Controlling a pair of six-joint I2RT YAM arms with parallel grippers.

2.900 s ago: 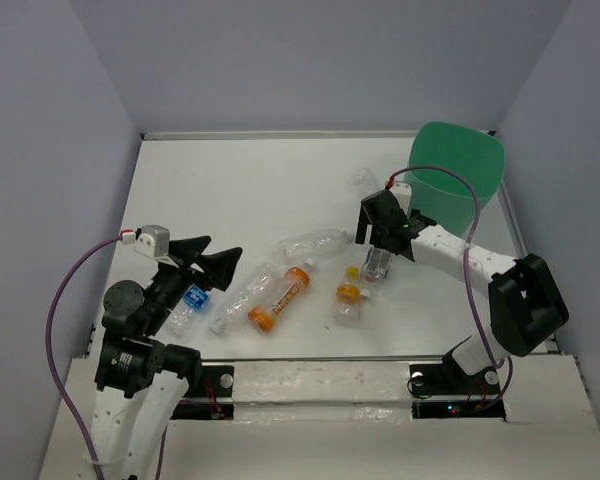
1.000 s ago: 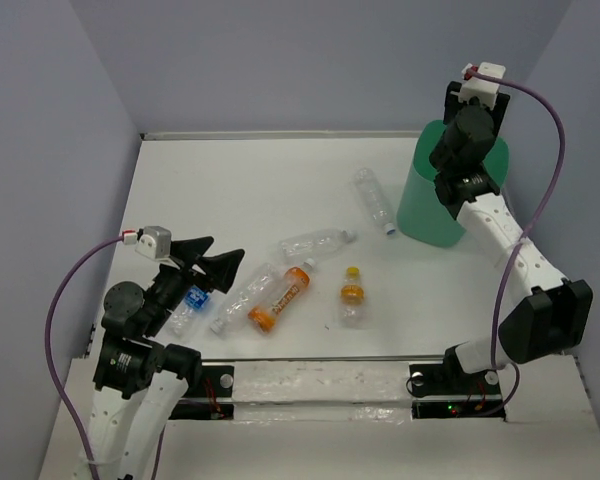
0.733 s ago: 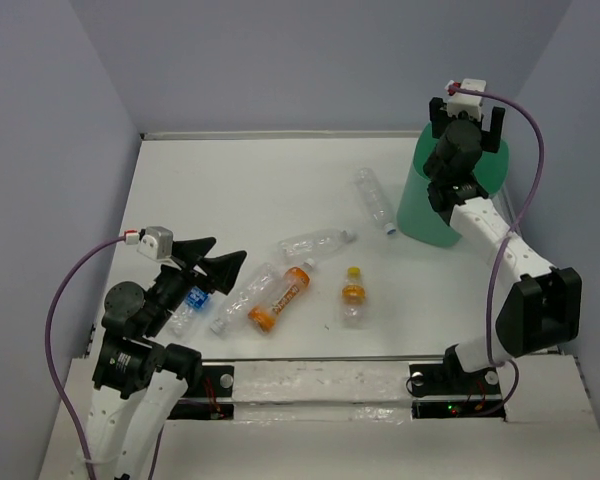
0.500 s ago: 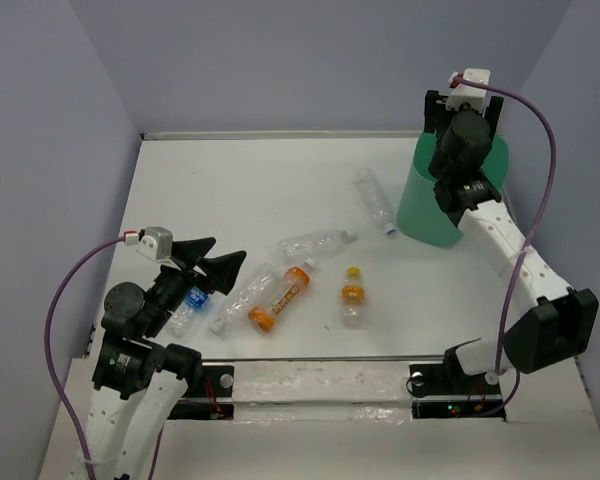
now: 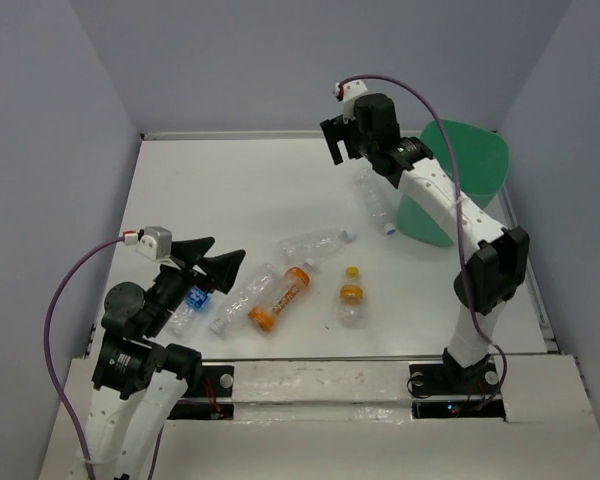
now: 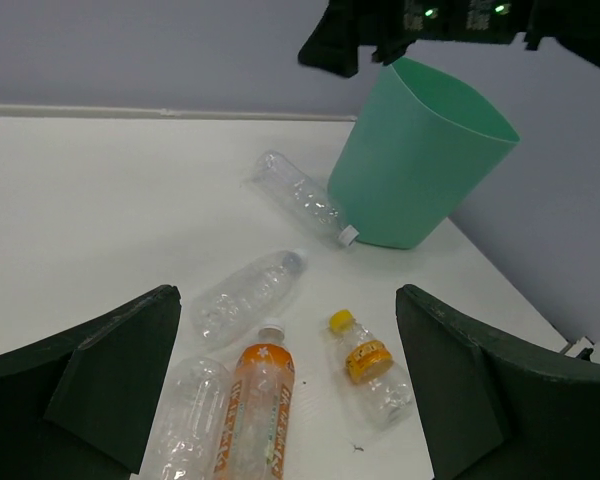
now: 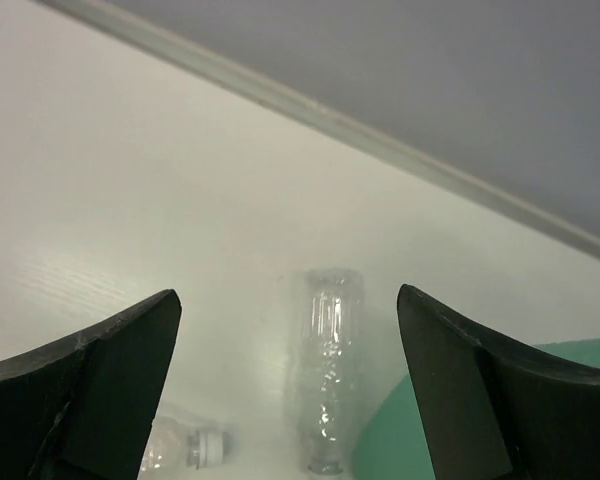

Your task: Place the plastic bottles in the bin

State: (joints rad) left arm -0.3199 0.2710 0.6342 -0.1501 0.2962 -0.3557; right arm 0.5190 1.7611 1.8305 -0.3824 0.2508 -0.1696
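Observation:
The mint-green bin (image 5: 462,180) stands at the far right. My right gripper (image 5: 338,140) is open and empty, high above the table just left of the bin. A clear bottle (image 5: 374,201) lies below it; in the right wrist view this bottle (image 7: 325,380) lies between the open jaws (image 7: 288,293). My left gripper (image 5: 206,265) is open and empty at the near left, above a blue-labelled bottle (image 5: 188,303). Near it lie a clear bottle (image 5: 243,296), an orange-labelled bottle (image 5: 281,294), another clear bottle (image 5: 315,243) and a yellow-capped bottle (image 5: 351,296).
Grey walls close the white table (image 5: 240,190) on three sides. In the left wrist view the bin (image 6: 420,160) stands at the far right, with the orange-labelled bottle (image 6: 260,415) and the yellow-capped bottle (image 6: 370,365) between my jaws (image 6: 287,300).
My right arm carried a bottle to the bin, then swung left from above the bin and now hangs empty over the clear bottle. The left arm has not moved.

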